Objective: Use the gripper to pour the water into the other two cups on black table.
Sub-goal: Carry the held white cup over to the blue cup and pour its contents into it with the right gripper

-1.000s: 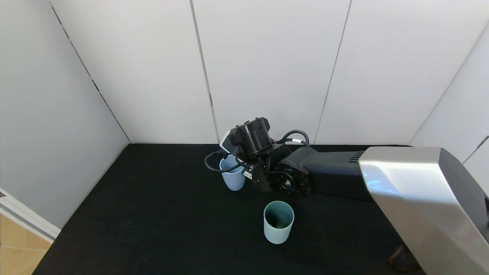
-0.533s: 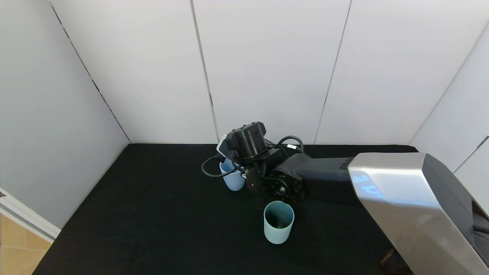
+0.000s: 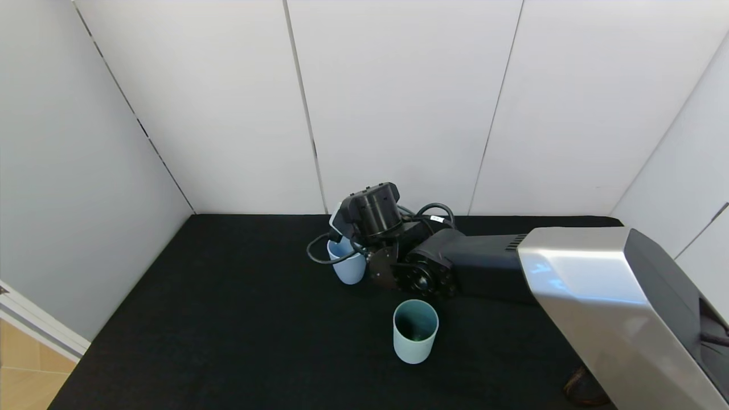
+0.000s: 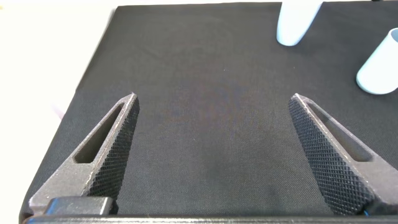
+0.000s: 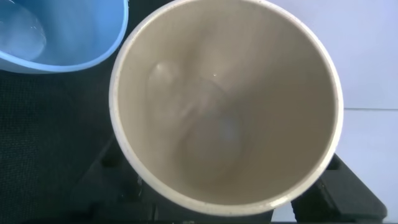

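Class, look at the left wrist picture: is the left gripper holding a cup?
No. The left gripper is open over the bare black table, with both cups far beyond its fingers.

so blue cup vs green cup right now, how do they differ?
The pale blue cup stands farther back, right beside the right gripper; the mint green cup stands nearer, alone. The right wrist view shows water in the blue cup; the green cup's dark teal inside can't be judged. The blue cup is partly hidden by cables; the green is fully visible. Both are upright, handleless tumblers on the black table.

Your head view looks down over the whole tabletop (image 3: 228, 319). The left wrist view skims low across it; the right looks closely into a cream cup (image 5: 227, 106). All share the pale blue cup (image 3: 346, 267).
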`<state>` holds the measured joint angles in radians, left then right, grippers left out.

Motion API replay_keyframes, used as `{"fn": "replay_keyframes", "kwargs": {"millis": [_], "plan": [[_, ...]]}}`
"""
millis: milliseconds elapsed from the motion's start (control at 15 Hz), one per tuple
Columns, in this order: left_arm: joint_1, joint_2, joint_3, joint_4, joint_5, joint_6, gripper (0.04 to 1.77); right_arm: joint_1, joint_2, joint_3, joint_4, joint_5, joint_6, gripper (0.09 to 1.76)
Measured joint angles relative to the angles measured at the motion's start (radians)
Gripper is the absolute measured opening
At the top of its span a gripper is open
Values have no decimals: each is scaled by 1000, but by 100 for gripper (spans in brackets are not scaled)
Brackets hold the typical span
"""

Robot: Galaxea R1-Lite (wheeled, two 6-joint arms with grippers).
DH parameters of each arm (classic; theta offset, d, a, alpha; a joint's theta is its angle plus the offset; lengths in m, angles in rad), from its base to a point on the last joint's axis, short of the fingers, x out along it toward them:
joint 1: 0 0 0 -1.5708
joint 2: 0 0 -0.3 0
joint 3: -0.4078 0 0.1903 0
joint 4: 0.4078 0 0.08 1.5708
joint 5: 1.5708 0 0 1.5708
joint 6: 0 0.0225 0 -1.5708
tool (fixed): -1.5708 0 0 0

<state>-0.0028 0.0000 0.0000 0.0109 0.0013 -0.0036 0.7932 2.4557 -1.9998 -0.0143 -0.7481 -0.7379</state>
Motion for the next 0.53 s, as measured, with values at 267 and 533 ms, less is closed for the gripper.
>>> {"fn": "replay_keyframes", "kwargs": {"millis": [267,533], "plan": [[0,0,0,0,0,0,172,0,11,0,-64,-33,-73,127],[0,0,0,0,0,0,172,1,35,0,-126,-64,-132,127]]}}
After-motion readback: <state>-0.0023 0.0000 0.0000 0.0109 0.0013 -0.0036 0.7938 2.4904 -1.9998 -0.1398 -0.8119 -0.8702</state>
